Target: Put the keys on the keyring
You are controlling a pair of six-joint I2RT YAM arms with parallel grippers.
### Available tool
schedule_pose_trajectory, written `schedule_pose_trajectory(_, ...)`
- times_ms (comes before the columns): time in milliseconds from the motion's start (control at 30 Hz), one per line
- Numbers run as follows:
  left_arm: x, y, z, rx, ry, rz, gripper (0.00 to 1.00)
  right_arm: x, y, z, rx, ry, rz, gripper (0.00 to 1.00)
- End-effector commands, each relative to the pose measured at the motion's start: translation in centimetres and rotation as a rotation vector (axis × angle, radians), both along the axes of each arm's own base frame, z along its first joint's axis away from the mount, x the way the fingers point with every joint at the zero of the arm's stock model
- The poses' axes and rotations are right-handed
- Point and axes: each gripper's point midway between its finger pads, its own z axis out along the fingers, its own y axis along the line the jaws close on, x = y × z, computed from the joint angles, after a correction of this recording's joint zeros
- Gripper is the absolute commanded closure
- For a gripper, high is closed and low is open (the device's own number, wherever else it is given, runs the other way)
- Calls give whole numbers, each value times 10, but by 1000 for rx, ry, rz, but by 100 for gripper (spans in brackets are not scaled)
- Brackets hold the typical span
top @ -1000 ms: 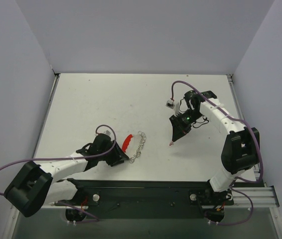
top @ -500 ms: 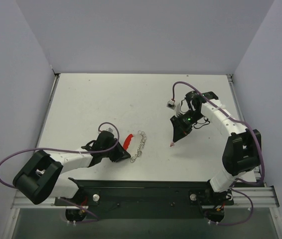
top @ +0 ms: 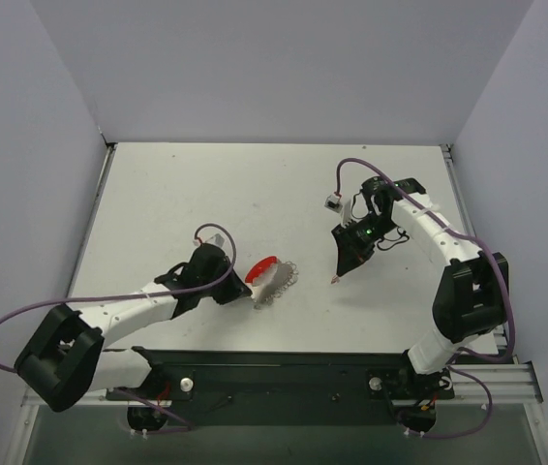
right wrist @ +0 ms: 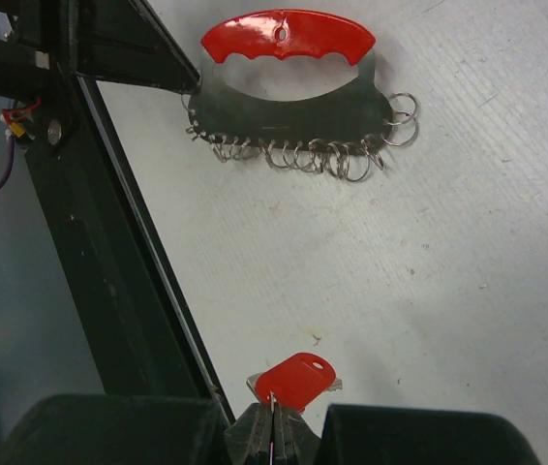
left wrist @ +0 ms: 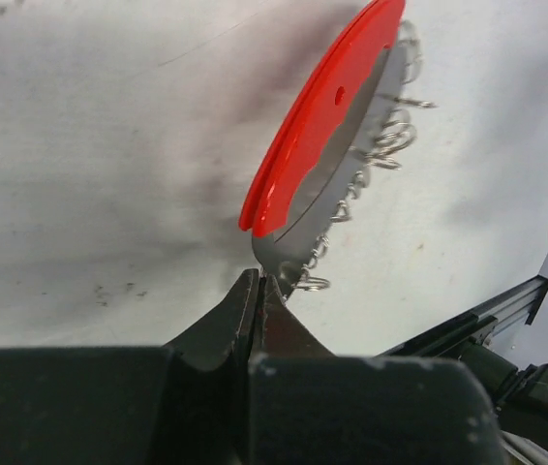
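The keyring [top: 270, 272] is a silver plate [left wrist: 337, 184] with a curved red band [left wrist: 322, 116] along one edge and several small silver rings [left wrist: 390, 136] along the other. It stands tilted up on edge at the table's near middle. My left gripper [left wrist: 259, 286] is shut on the plate's near corner. In the right wrist view the red band [right wrist: 284, 34] and the rings [right wrist: 313, 155] lie ahead. My right gripper [right wrist: 272, 412] hovers to the right of it, shut on a key with a red head [right wrist: 295, 380]. No other keys show.
The black base rail [top: 293, 373] runs along the table's near edge, close under the right gripper in the right wrist view [right wrist: 109, 271]. Grey walls enclose the white table [top: 255, 194] on three sides. A small white connector [top: 330, 202] hangs on the right arm's cable.
My left gripper has closed on the plate's corner, tipped the keyring up on edge and shifted it slightly right. The right arm and its key have stayed put.
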Motion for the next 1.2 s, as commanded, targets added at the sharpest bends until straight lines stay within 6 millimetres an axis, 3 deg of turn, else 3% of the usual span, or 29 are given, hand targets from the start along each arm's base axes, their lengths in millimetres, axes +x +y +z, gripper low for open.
schedule_pose_trajectory(0,25,-2,61,69,-218,-62,100,-2,4,25,53,-35,4,100)
schedule_pose_trajectory(100,31,-2,87,95,-310,-85,100,3,9,39,86,-67,-3,100)
schedule_pose_trajectory(267,32,-4,106,157,-381,-151,100,15,19,67,151,-133,-8,100)
schedule_pose_trajectory(433,32,-25,125,125,-474,-271,100,28,34,105,251,-195,-6,100)
schedule_pose_trajectory(567,30,-42,153,101,-568,-350,100,34,44,130,319,-224,-1,100)
schedule_pose_trajectory(667,41,-26,151,209,-557,-287,100,36,47,134,330,-227,1,100)
schedule_pose_trajectory(800,42,5,117,357,-400,-257,100,32,47,126,321,-208,10,100)
schedule_pose_trajectory(867,45,16,106,345,-326,-232,100,30,46,123,316,-206,14,100)
schedule_pose_trajectory(967,41,27,85,316,-240,-217,70,29,47,120,314,-198,16,100)
schedule_pose_trajectory(1033,43,44,69,320,-187,-156,41,29,47,119,313,-196,18,100)
schedule_pose_trajectory(1167,41,53,49,249,-110,-134,29,28,49,115,311,-182,24,100)
